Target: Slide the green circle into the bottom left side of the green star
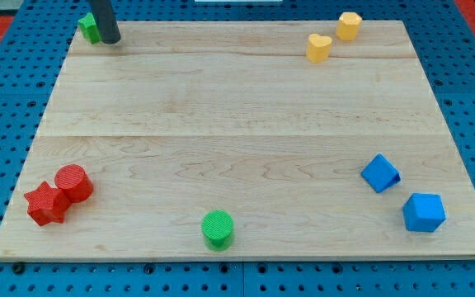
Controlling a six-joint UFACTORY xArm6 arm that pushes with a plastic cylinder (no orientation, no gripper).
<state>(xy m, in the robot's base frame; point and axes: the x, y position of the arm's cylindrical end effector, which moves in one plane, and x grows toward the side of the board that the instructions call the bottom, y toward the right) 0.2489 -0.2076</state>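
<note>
The green circle (217,228) stands near the board's bottom edge, a little left of the middle. The green star (88,27) sits at the board's top left corner, partly hidden behind the rod. My tip (110,39) rests on the board just right of the green star, touching or nearly touching it. The tip is far from the green circle, which lies toward the view's bottom.
A red circle (73,181) and a red star (46,204) touch each other at the bottom left. Two blue blocks (380,173) (424,212) lie at the bottom right. A yellow heart (318,47) and a yellow hexagon (349,25) sit at the top right. The wooden board (237,124) lies on blue pegboard.
</note>
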